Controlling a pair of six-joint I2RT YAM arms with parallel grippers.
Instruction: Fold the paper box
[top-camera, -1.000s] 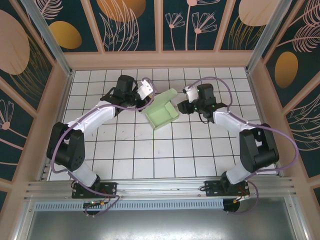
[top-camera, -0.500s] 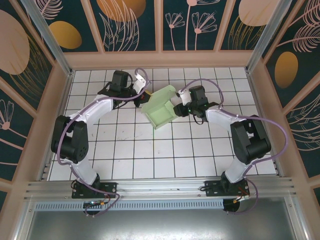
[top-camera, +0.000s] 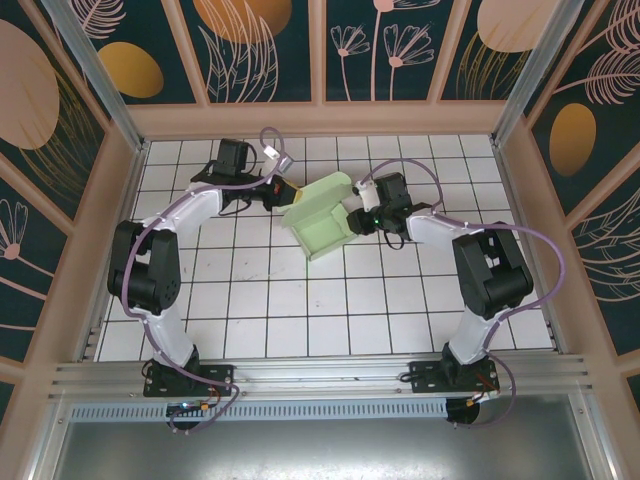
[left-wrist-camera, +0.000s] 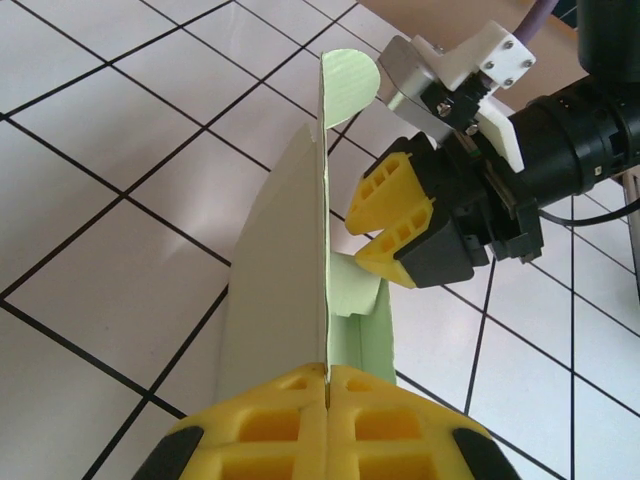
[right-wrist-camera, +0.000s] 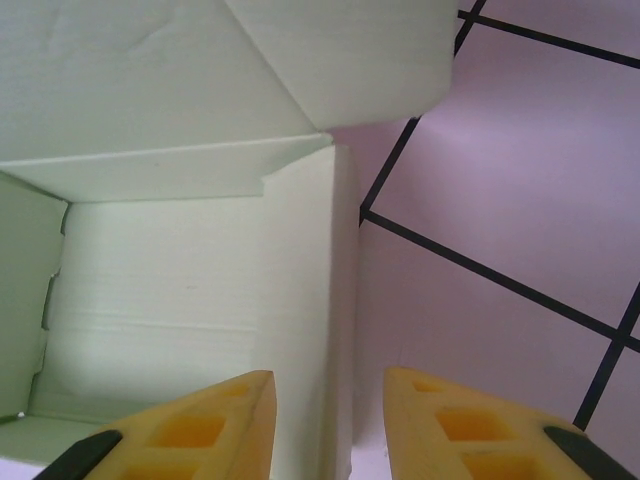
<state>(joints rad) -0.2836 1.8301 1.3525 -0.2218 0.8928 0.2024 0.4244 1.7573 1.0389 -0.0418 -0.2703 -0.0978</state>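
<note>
Left wrist: left claw (left-wrist-camera: 327, 372) clenches pale mint-green card box (left-wrist-camera: 275, 270) wall; released right claw (right-wrist-camera: 327, 380) should pinch opposite wall squarely.

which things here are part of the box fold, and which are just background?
Job: paper box; left gripper, pinching one wall; right gripper, open astride another wall.
Background: tiled table; patterned wall panels.

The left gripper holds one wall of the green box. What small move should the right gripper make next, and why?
Probably close the right gripper. Its fingers stand apart, one on each side of a wall of the paper box, not yet pinching it; the left gripper is shut on another wall, holding the box steady.
</note>
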